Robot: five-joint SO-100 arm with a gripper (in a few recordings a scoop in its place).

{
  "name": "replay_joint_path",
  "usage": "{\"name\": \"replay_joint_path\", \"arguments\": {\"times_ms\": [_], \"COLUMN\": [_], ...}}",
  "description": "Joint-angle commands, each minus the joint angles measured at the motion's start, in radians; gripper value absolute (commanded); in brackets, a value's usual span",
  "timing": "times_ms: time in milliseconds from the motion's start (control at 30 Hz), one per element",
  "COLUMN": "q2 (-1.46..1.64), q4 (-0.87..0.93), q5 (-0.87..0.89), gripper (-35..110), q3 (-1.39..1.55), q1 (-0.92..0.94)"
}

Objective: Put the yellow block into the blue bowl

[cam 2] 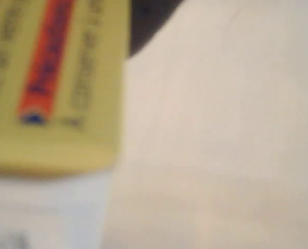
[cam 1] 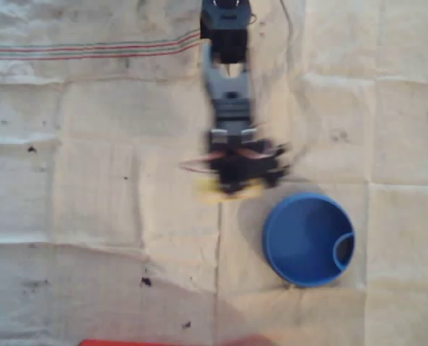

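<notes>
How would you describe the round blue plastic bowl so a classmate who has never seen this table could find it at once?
Start with the creased pale cloth covering the table in the overhead view, and look to its lower right. There, just below and right of the blurred black gripper, sits the round blue plastic bowl. It is the only blue thing, with a raised rim and a small curved partition inside its right edge.

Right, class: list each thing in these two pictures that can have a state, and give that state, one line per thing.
Small flat yellow block: close under the wrist camera, held off the cloth.
Round blue plastic bowl: upright on the cloth, nothing in it.
Robot's claw: blurred, beside the bowl; shut on the block.
Creased cream cloth: spread flat.
</notes>
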Motion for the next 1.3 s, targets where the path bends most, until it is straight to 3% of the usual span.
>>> {"name": "replay_joint_path", "arguments": {"times_ms": [0,600,967,1267], "q2": [0.115,-0.138,-0.215,-0.212], "q4": [-0.061,-0.683,-0.749,-0.649], "q5": [-0.006,-0.009,-0.008,-0.069], "gripper": [0,0,1,23], "q3": [-0.081,-0.071,-0.072,-0.083], "q1": [-0.11,-0.186,-0.186,-0.186]}}
